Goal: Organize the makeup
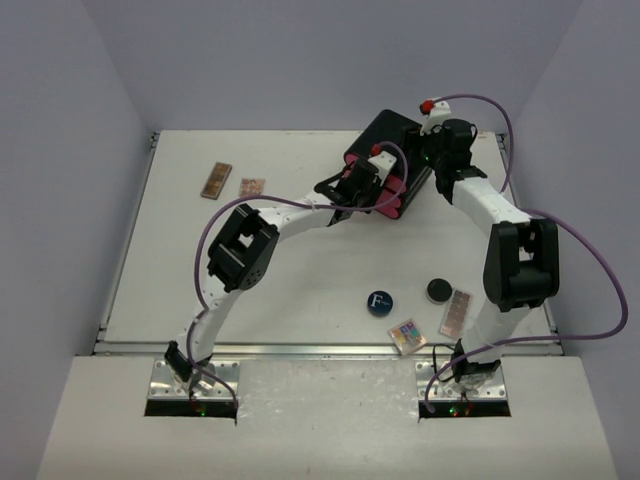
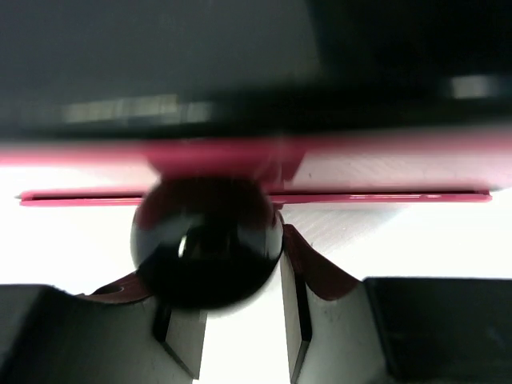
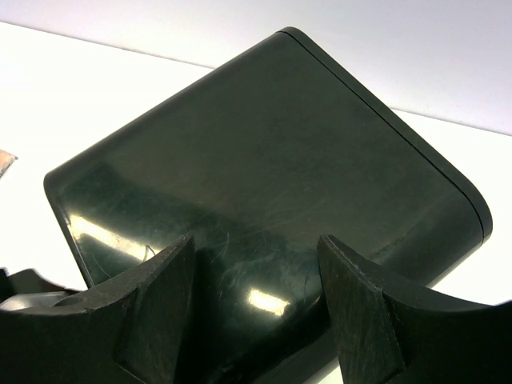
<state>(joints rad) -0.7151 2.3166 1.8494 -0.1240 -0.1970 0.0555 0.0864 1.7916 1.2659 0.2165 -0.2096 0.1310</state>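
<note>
left hand pinching glossy round knob on pink drawer; right hand spread over smooth black box.
round blue compact, black compact, flat palettes lie on white tabletop.

A black box sat tilted at the far right of the white table. The left gripper was at its pink drawers and the right gripper at its right side. Near the right arm's base lay a blue "F" compact, a black compact and two palettes. Two brown palettes lay far left.
</note>
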